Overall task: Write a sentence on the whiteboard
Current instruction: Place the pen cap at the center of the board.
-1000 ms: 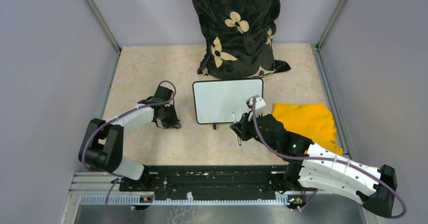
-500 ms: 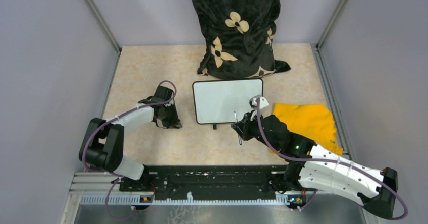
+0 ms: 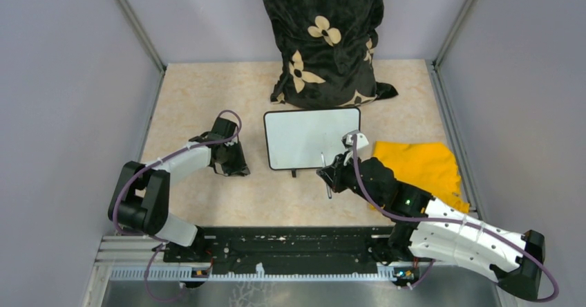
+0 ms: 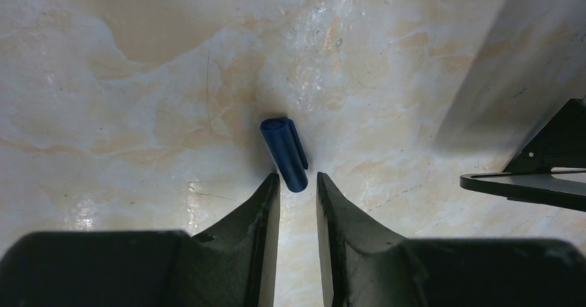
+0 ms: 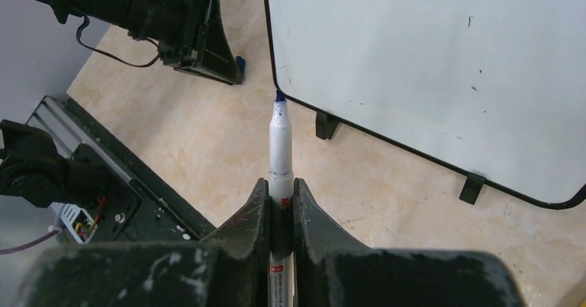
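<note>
Right end effector: jaws clamped on a white marker, its blue tip bare and held well above the tabletop, near the whiteboard's near edge. A yellow cloth lies by the right edge of the tabletop.

Left end effector: jaws slightly parted. The near end of a blue cap lies on the tabletop between the tips, apparently untouched.

The whiteboard sits mid-tabletop between the two arms, its white face carrying a few dark specks. A black floral cushion stands at the far edge.
</note>
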You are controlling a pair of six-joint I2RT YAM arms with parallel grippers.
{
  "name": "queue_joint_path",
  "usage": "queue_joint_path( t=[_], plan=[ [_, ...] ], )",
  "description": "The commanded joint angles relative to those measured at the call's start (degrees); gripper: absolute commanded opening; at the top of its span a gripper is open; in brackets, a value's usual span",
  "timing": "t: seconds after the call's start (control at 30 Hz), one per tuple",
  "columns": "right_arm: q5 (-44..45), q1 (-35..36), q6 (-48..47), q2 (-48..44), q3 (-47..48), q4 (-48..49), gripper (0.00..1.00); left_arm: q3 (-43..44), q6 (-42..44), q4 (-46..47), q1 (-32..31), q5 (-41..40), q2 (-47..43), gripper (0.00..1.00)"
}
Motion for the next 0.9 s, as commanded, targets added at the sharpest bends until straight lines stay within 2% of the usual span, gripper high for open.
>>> queue_joint_path(
  t=[0.0, 0.17, 0.4, 0.5, 0.57, 0.7, 0.8, 0.87],
  plan=[
    [1.0, -0.2, -0.2, -0.9, 1.6, 0.8, 0.0, 0.2, 0.7, -0.6, 0.2, 0.1, 1.2, 0.32],
    [1.0, -0.2, -0.3, -0.9, 2.0, 0.4, 0.0, 0.1, 0.4, -1.4, 0.2, -1.5, -1.6, 0.38],
    [0.6, -0.1, -1.1, -0.9, 3.2, -0.5, 0.0, 2.6, 1.8, -4.8, 0.2, -4.0, -10.9, 0.58],
    [-0.9, -0.1, -2.9, -0.9, 4.4, -0.7, 0.0, 4.3, 5.1, -5.1, 0.1, -1.1, -18.0, 0.66],
    [-2.3, -0.1, -4.9, -1.0, 5.4, -0.8, 0.0, 4.7, 7.2, -2.5, 0.1, 3.7, -24.2, 0.69],
    [-7.3, -0.2, -8.6, -1.1, 7.6, 0.5, 0.0, 1.9, 8.9, 10.0, 0.0, 21.9, -34.2, 0.76],
    [-12.7, -0.1, -10.0, -0.7, 8.3, 2.9, 0.0, -3.6, 4.6, 25.5, -0.2, 36.2, -40.1, 0.83],
    [-16.9, -0.1, -10.0, -0.1, 8.5, 4.7, 0.0, -8.1, -1.5, 38.8, -0.7, 44.1, -42.0, 0.93]
  ],
)
